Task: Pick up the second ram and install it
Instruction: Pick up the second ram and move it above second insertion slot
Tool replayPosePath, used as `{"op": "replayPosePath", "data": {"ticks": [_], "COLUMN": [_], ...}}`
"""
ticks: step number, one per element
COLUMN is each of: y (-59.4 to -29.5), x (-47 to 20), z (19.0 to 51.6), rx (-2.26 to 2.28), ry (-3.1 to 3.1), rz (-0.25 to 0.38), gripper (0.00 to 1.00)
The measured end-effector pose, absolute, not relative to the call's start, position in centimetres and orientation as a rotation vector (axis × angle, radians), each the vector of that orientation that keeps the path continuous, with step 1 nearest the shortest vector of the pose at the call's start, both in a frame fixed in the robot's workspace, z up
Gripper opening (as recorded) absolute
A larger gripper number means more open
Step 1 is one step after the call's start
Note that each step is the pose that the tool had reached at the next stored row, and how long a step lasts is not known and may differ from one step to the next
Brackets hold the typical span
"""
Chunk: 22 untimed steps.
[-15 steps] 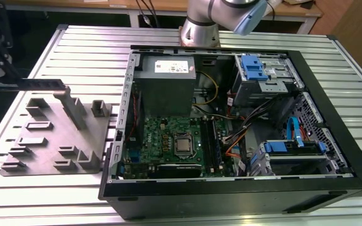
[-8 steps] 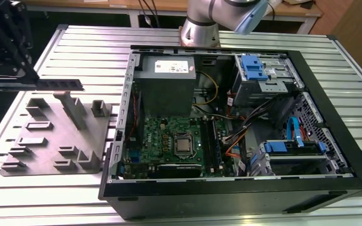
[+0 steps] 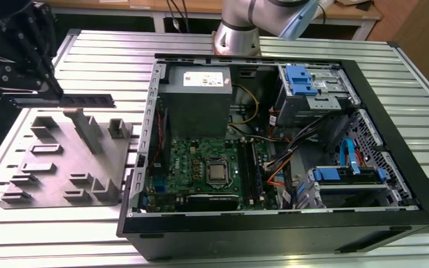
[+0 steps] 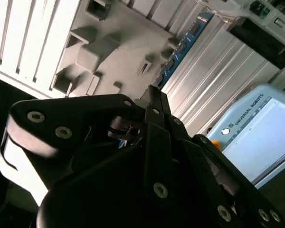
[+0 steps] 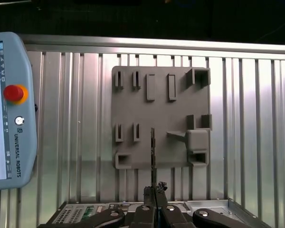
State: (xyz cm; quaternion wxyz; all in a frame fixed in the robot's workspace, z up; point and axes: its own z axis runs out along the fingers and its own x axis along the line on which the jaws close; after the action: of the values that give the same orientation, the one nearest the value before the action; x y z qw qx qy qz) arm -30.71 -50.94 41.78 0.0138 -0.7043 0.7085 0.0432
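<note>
Remote view of the gripper (image 3: 47, 94) with its jaws drawn narrow and clamped on the second ram (image 3: 87, 101). I see the stick held flat-faced between the fingers, with its length projecting on both sides of the fingertips. In the first wrist view the second ram (image 5: 153, 152) appears edge-on, running straight out ahead of the gripper (image 5: 154, 192). In the second wrist view its blue board and row of chips (image 4: 183, 45) extend away from the closed gripper (image 4: 152, 97). The grey holder block (image 3: 65, 162) lies directly beneath the gripper on the ribbed table (image 3: 110, 50). I judge the stick to be raised well clear of its posts. The open computer case (image 3: 274, 229) stands well apart from the gripper, and the green motherboard (image 3: 199, 162) with its long black memory slots (image 3: 249, 167) lies inside it. A teach pendant (image 5: 9, 142) rests on the table to one side of the holder. Hazards, as I judge them: the grip sits near the middle, yet the stick could pivot between the fingers under any knock or downward press. A low sideways pass could catch the holder's taller posts. The near wall of the case and the cables (image 3: 289, 151) beside the slots could foul the projecting end. A small tilt or a reversed notch at the slot would let the stick bind rather than seat, loading the board. From here I cannot tell whether the slot latches stand open.
</note>
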Motion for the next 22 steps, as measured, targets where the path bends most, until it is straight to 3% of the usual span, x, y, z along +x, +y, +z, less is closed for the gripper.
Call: {"op": "replayPosePath", "data": {"ticks": [22], "y": [-50.9], "x": [-21.9], "z": [41.8], "rx": [-2.193], "ry": [2.206], "rz": [0.135], "gripper": [0.08]}}
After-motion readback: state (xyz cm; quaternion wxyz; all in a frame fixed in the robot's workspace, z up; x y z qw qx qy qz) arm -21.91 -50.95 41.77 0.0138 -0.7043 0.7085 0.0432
